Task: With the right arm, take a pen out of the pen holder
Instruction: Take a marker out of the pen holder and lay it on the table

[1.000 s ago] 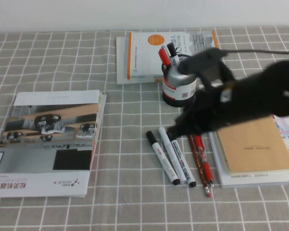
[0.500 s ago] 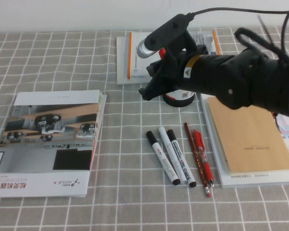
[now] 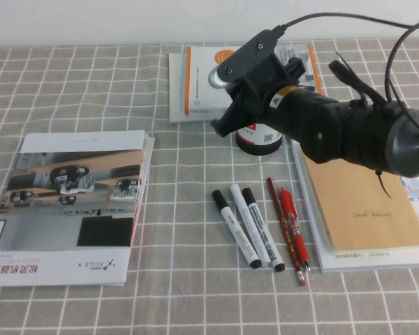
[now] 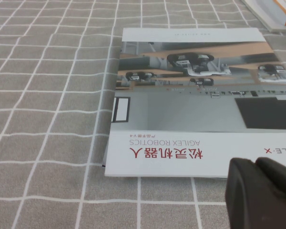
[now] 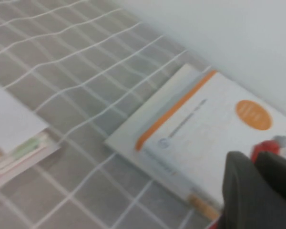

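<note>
Approach step, pen not yet gripped. Right gripper (image 5: 253, 162) poised just above the silver cylindrical pen holder (image 3: 260, 138), fingers together on nothing, beside a red-capped pen (image 5: 272, 144) standing in that holder. Next: spread the jaws, drop around one cap, clamp, lift straight up. Left gripper (image 4: 255, 164) closed, empty, parked well left of the holder.

Silver pen holder (image 3: 260, 139) w/ black base upright, top hidden.
</note>
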`<state>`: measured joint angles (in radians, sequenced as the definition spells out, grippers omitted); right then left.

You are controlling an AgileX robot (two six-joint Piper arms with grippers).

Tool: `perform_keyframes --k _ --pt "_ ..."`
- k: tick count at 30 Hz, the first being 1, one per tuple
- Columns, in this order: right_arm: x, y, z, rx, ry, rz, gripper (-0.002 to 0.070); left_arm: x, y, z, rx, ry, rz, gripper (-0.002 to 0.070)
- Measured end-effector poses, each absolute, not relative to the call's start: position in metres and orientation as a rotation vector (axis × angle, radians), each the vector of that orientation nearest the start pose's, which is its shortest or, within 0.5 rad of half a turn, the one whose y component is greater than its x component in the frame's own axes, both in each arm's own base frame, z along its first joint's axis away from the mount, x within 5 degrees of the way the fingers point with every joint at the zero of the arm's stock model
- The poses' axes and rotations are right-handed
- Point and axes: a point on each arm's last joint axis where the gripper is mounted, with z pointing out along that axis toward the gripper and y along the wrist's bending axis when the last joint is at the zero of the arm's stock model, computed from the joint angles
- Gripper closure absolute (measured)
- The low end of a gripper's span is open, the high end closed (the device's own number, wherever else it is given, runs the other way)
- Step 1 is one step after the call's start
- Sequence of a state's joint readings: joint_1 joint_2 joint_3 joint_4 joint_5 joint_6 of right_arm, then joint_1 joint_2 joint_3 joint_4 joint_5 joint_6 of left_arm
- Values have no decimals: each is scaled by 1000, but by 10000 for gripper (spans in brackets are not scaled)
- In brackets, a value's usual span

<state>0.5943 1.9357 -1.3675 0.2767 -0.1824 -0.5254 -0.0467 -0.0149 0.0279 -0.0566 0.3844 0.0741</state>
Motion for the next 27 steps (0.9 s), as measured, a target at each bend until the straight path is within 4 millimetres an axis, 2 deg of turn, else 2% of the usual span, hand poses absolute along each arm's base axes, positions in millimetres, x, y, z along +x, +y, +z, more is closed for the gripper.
perform_keyframes --k 7,11,17,19,27 --pt "385 246 254 -658 1694 133 654 52 -4 170 79 1879 -37 680" --pt "387 244 255 -648 1677 101 601 52 -4 170 79 1879 -37 680" --pt "392 247 238 -656 1699 77 301 52 -4 170 79 1879 -37 680" --pt "391 251 231 -668 1705 71 248 52 -4 170 79 1879 -37 680" --pt "396 268 220 -673 1690 30 255 52 -4 170 79 1879 -37 680"
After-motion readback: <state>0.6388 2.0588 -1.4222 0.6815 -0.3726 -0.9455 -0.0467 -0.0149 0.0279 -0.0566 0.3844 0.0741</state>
